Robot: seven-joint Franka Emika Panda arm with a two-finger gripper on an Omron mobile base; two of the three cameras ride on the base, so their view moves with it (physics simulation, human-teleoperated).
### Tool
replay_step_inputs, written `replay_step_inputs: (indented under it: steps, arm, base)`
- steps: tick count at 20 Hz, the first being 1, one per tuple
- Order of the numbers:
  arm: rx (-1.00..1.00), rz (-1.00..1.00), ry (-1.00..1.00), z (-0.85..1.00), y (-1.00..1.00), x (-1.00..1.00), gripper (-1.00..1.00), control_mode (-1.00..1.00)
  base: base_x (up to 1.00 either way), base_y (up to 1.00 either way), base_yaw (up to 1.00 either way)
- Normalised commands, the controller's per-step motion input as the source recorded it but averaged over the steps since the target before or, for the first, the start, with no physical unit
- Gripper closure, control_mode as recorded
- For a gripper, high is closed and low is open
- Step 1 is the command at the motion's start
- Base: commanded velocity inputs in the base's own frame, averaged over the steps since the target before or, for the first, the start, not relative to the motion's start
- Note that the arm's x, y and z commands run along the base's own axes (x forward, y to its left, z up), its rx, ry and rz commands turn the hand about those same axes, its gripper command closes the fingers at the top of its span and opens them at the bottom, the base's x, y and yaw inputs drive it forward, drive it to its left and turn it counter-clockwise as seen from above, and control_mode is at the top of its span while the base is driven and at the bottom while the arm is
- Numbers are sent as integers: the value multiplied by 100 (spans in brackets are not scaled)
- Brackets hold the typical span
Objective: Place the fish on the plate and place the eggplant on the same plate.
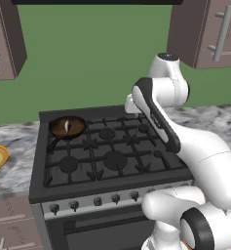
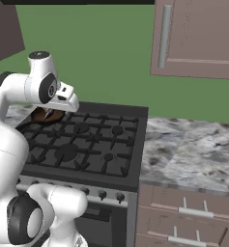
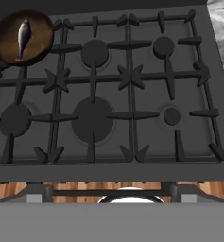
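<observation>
- One fish (image 3: 23, 38) lies in the dark pan (image 3: 4, 47) at eleven o'clock on the stove (image 3: 108, 160), clearest from the hand view.
- Left base view adds the plate (image 1: 1, 157) at nine o'clock on the counter (image 1: 14, 171).
- Gripper state: cannot tell from these frames.
</observation>
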Motion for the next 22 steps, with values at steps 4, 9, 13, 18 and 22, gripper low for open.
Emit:
replay_step_inputs:
  steps: [4, 9, 13, 18, 22]
  arm:
    - [0, 0, 0, 0, 0, 0, -100, 100]
    - [0, 0, 0, 0, 0, 0, -100, 100]
    - [0, 0, 0, 0, 0, 0, -100, 100]
    - [0, 0, 0, 0, 0, 0, -100, 100]
    - [0, 0, 0, 0, 0, 0, -100, 100]
  base:
    - [0, 16, -1]
    - [0, 50, 0]
    - [0, 53, 0]
    - [0, 46, 0]
    - [0, 46, 0]
